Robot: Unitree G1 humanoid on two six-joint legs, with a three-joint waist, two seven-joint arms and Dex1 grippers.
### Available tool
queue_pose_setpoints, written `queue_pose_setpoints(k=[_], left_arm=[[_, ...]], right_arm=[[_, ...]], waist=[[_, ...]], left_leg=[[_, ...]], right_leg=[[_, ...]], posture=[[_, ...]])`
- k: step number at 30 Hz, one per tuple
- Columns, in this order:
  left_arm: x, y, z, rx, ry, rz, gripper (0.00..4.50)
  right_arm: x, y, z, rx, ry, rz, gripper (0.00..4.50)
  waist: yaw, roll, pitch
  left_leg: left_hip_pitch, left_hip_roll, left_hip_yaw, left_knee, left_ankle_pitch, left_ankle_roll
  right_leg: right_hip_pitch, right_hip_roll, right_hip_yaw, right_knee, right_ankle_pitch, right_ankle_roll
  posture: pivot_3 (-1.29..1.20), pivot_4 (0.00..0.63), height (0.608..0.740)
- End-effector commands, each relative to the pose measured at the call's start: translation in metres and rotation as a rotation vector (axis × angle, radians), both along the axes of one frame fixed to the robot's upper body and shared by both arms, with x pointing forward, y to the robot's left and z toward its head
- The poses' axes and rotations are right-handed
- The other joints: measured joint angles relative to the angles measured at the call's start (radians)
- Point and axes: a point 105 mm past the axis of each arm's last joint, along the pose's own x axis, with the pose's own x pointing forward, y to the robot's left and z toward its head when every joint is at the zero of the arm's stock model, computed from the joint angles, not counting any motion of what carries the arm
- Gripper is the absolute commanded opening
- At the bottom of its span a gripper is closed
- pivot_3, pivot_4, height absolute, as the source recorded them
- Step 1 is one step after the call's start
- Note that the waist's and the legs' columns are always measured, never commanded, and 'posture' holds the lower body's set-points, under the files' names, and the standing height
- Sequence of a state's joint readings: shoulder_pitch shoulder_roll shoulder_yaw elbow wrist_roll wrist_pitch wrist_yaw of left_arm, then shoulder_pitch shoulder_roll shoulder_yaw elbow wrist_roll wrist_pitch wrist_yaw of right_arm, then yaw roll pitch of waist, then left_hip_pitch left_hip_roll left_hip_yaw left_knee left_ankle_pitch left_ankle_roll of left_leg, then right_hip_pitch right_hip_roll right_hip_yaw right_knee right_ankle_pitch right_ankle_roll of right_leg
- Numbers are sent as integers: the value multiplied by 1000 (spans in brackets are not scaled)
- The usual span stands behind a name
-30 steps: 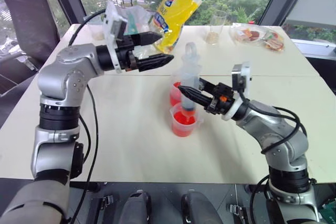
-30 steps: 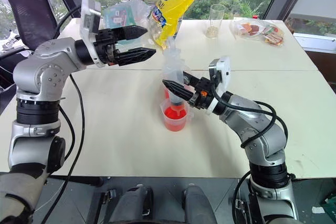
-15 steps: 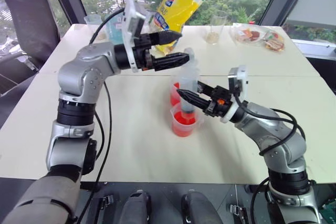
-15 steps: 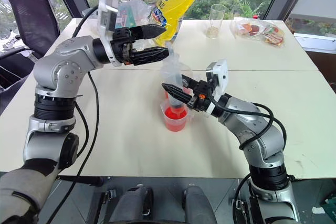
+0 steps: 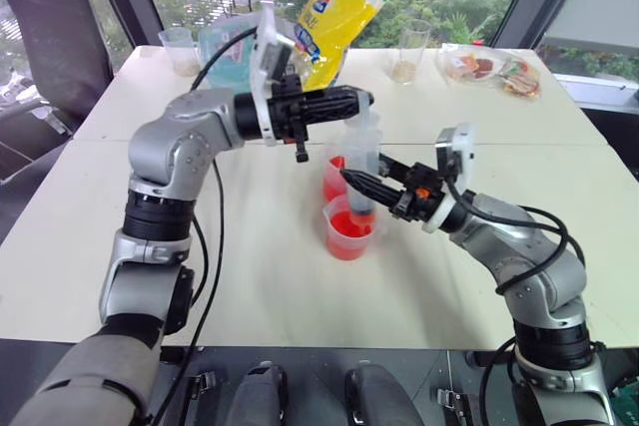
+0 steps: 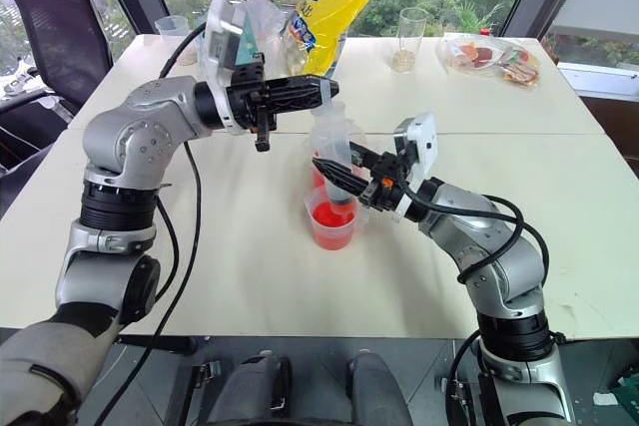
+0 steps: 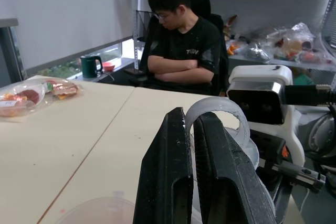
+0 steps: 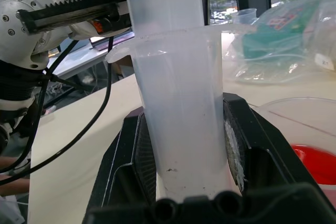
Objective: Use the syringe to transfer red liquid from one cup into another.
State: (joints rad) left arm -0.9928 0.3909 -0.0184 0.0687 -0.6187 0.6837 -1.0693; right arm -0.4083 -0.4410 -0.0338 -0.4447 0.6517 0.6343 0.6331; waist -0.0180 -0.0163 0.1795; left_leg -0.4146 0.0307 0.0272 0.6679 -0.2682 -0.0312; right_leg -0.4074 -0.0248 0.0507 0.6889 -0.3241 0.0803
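Pale surface [image 5: 250, 276], seamed across the middle. Near its centre, two cups [image 5: 346, 229] of red liquid [image 5: 347, 228], touching. Along the far edge, a glass tumbler [image 5: 409, 50], wrapped snacks [image 5: 491, 68], a yellow bag [image 5: 334, 17].

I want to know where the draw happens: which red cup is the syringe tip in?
The nearer red cup: the syringe stands in it, while the farther red cup sits behind.

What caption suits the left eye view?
Left gripper pinches the syringe plunger ring; right gripper clamps its barrel.
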Motion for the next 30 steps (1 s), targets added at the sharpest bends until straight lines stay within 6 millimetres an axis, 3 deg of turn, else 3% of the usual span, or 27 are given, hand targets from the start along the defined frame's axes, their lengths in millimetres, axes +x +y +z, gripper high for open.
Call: queue_pose_setpoints(k=[1, 22, 27, 30], left_arm=[[-11, -10, -10, 45, 8, -65, 53], [-17, -18, -32, 79, 66, -93, 53], [-16, -16, -32, 81, 61, -82, 53], [-12, -8, -21, 57, 49, -49, 53]], right_arm=[[-6, 3, 31, 38, -117, 28, 1377], [-6, 3, 72, 110, -180, 46, 1377], [-6, 4, 72, 114, -162, 52, 1377], [-6, 6, 62, 102, -133, 59, 1377]], waist=[[1, 0, 0], [1, 0, 0], [1, 0, 0], [1, 0, 0]], left_leg=[[0, 0, 0, 0, 0, 0], [0, 0, 0, 0, 0, 0], [0, 0, 0, 0, 0, 0], [0, 0, 0, 0, 0, 0]], right_leg=[[0, 0, 0, 0, 0, 0], [0, 0, 0, 0, 0, 0], [0, 0, 0, 0, 0, 0], [0, 0, 0, 0, 0, 0]], posture=[[0, 150, 740], [0, 150, 740], [0, 150, 740], [0, 150, 740]])
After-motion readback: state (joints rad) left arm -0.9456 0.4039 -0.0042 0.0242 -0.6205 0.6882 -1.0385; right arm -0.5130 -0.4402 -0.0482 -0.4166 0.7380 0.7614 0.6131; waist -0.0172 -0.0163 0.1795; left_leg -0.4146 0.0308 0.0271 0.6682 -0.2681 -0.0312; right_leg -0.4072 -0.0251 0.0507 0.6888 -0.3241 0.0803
